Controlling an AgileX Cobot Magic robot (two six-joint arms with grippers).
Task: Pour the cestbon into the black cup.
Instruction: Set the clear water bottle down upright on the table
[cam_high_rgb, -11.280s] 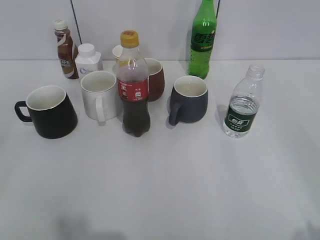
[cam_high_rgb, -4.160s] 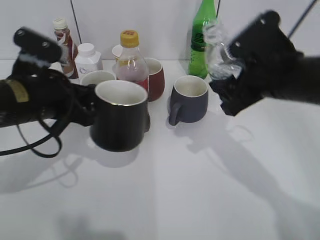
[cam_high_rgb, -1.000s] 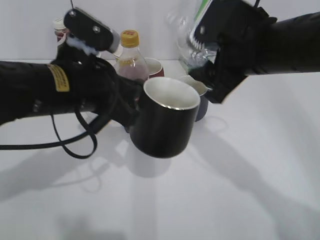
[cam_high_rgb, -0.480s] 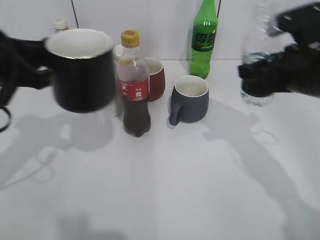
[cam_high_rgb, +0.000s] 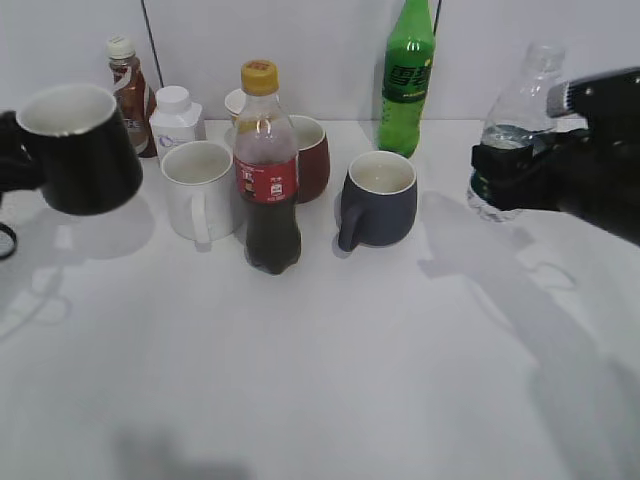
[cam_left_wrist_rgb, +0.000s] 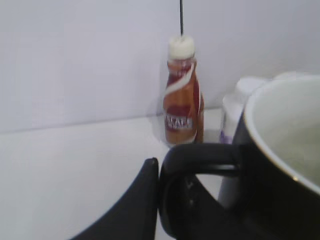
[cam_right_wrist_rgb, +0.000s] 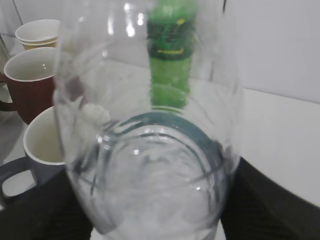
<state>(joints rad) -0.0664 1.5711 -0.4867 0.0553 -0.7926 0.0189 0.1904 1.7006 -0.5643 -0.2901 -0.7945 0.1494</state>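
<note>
A small clear ribbed plastic water bottle with a dark green label is being pinched upright by the right gripper at three o'clock, well apart from the glossy black tapered mug being held aloft at nine o'clock. The left gripper is being pressed around the mug's loop handle. With the pour over, bottle and mug should be lowered apart onto the table and released.

Exterior view from chest height, slanting down across the tabletop toward the back wall, left wrist view very near the black cup, facing the wall, right wrist view pressed close behind the cestbon, green soda bottle shared with the exterior view
</note>
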